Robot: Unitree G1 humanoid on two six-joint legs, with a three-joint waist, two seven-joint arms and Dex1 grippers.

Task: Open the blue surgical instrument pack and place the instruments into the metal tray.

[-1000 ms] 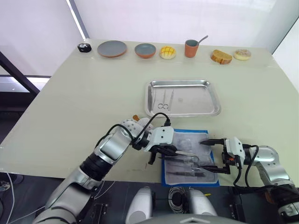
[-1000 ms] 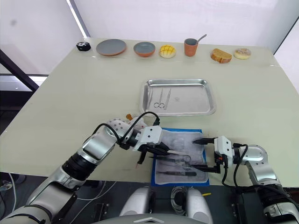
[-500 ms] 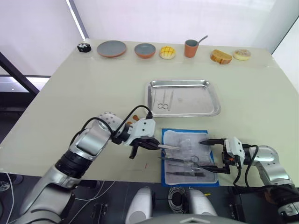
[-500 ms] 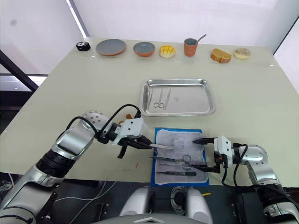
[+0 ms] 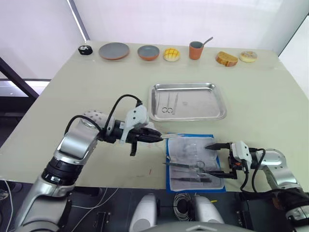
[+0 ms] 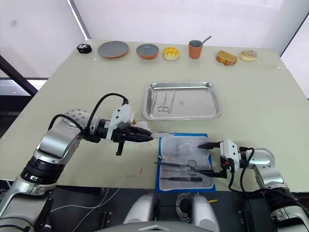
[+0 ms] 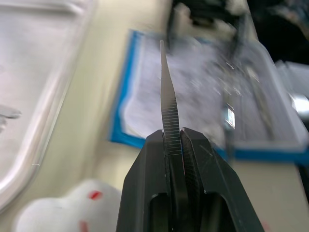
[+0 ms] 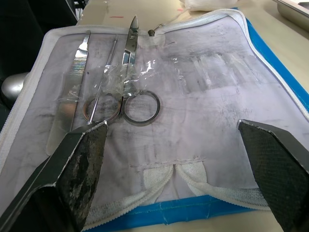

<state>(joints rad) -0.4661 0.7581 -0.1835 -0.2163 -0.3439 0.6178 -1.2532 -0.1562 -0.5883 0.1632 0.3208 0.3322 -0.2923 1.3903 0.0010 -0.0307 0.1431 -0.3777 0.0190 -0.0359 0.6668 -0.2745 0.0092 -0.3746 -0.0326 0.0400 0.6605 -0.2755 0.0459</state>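
Left tool (image 5: 153,137) pinches slim forceps (image 7: 169,104) beside the open blue pack (image 5: 195,162); right tool (image 5: 217,160) gapes wide, empty, over it.

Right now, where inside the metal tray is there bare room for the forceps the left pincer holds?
The metal tray is bare across its middle and right. Its left end is crowded with instruments. The left pincer grips the forceps just short of the tray's near rim.

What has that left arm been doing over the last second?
The left gripper, jaws shut on slim silver forceps, lifted them off the open blue surgical instrument pack and drew leftward. The right gripper stayed open over the pack; scissors still lie in the shiny metal tray.
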